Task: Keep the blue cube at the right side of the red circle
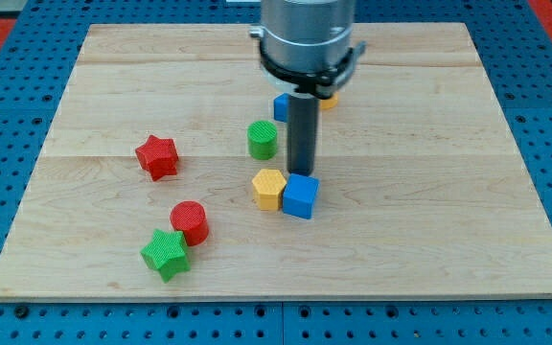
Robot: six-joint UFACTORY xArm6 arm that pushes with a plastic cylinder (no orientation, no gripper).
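The blue cube (300, 196) sits near the board's middle, touching a yellow hexagon block (269, 189) on its left. The red circle, a short red cylinder (190, 221), stands well to the view's left and a little lower. My tip (302, 172) is right behind the blue cube, at its top edge in the view, touching or nearly touching it. The rod rises straight up to the arm's grey body at the view's top.
A green cylinder (263, 140) stands left of the rod. A red star (157, 156) lies further left. A green star (167, 254) touches the red cylinder's lower left. Another blue block (281, 106) and a yellow block (328, 99) are partly hidden behind the arm.
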